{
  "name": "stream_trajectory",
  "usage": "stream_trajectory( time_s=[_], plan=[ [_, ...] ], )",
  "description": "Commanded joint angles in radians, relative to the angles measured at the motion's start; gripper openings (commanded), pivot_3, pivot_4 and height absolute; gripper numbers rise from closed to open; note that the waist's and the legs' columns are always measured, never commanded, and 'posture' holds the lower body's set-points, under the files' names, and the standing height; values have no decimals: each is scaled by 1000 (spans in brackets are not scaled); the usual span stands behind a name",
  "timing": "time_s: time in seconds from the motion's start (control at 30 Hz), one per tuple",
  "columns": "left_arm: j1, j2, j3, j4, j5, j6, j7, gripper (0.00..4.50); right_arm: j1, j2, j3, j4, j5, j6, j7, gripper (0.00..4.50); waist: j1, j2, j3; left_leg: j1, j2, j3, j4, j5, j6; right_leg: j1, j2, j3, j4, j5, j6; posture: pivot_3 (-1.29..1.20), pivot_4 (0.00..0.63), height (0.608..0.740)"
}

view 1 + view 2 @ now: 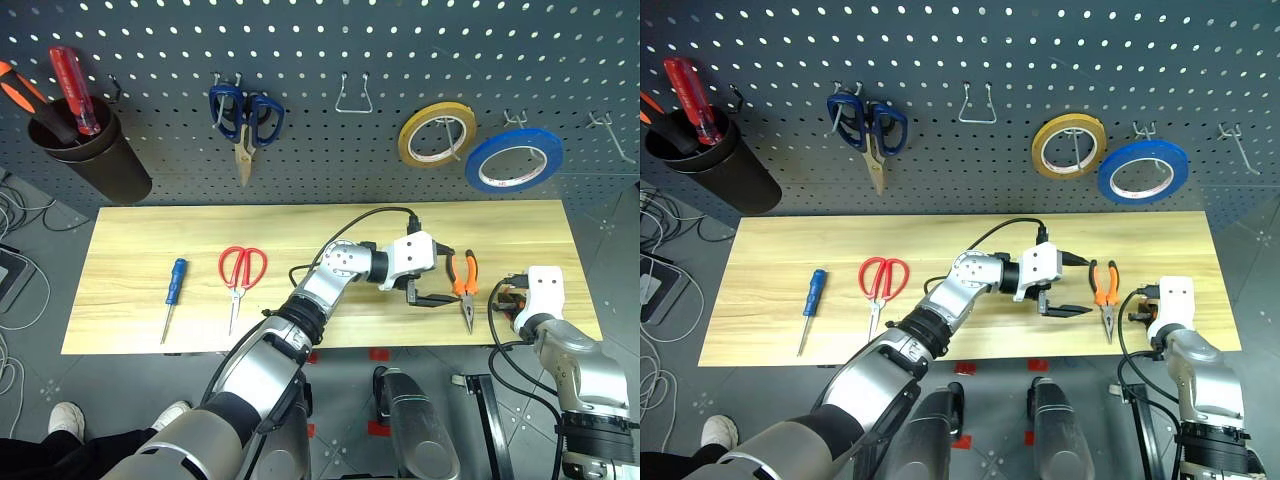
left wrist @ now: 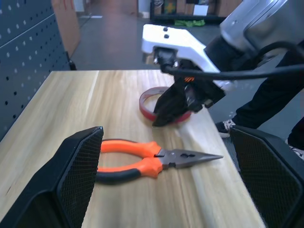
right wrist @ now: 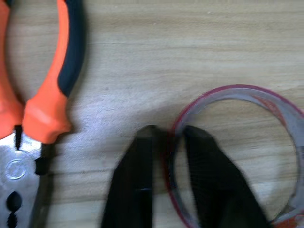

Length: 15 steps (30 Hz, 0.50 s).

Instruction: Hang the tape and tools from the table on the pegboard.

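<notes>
Tape (image 3: 228, 156) lies flat near the surface's (image 1: 150, 260) right front corner, its rim between the right tool's (image 3: 167, 135) closing fingers. Left tool (image 2: 161, 180) hangs spread wide beside the pliers (image 2: 142, 161).

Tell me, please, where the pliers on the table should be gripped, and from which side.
Grip the pliers across both orange handles, coming from above. They lie flat on the table with handles toward the pegboard and the thin nose toward the near edge; the handles probably give the widest hold.
</notes>
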<state>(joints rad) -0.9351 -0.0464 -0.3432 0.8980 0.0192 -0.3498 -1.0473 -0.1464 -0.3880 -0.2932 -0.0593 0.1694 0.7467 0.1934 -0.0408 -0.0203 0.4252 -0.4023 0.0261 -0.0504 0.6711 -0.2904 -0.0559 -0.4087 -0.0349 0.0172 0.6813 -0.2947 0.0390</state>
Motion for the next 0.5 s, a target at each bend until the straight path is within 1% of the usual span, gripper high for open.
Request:
stream_trajectory(
  time_s=[0.03,0.13,0.17,0.23,0.27,0.3,0.37,0.47,0.5],
  plan=[
    [-3,-11,11,-31,-18,-1,-37,4500,47,-31,-5,-17,-26,-8,-9,60,0,0,0,0,0,0,0,0,0,0,0,0,0,0,0,-43,457,740],
    [-1,-2,25,-60,-31,17,-54,4500,74,-54,10,-59,-57,-53,-14,60,4,1,-1,0,0,0,0,1,-1,0,0,0,0,0,0,-58,414,740],
    [0,-1,29,-66,-34,22,-57,4500,79,-56,12,-69,-64,-64,-16,60,4,1,-1,-1,0,0,0,2,-3,-1,0,0,0,0,1,-58,414,740],
    [23,3,36,-128,-51,59,-63,4500,104,-54,21,-122,-94,-115,-35,60,5,3,-2,-2,0,0,0,2,-4,-3,0,0,0,0,1,-66,385,740],
    [41,7,37,-172,-59,82,-65,4500,120,-55,30,-154,-116,-153,-46,60,4,5,-5,-4,0,1,0,3,-5,-5,-1,0,1,0,1,-73,361,740],
    [58,10,40,-213,-66,113,-61,4500,133,-53,38,-182,-138,-194,-59,60,4,7,-8,-6,0,1,1,3,-5,-7,-1,0,1,0,1,-81,332,740],
    [91,20,45,-302,-85,197,-54,4500,151,-41,57,-233,-177,-264,-89,60,0,12,-19,-15,1,0,4,4,-6,-14,0,-1,2,0,1,-99,300,740],
    [120,27,52,-394,-106,296,-30,4500,165,-32,101,-237,-246,-387,-128,60,-5,13,-39,-17,1,1,6,4,-7,-16,-1,-3,3,0,1,-113,246,740],
    [133,31,48,-439,-110,328,-24,4500,173,-31,117,-240,-279,-434,-148,60,-7,13,-48,-18,0,1,7,4,-7,-16,-1,-3,3,0,1,-113,246,740]
  ],
)
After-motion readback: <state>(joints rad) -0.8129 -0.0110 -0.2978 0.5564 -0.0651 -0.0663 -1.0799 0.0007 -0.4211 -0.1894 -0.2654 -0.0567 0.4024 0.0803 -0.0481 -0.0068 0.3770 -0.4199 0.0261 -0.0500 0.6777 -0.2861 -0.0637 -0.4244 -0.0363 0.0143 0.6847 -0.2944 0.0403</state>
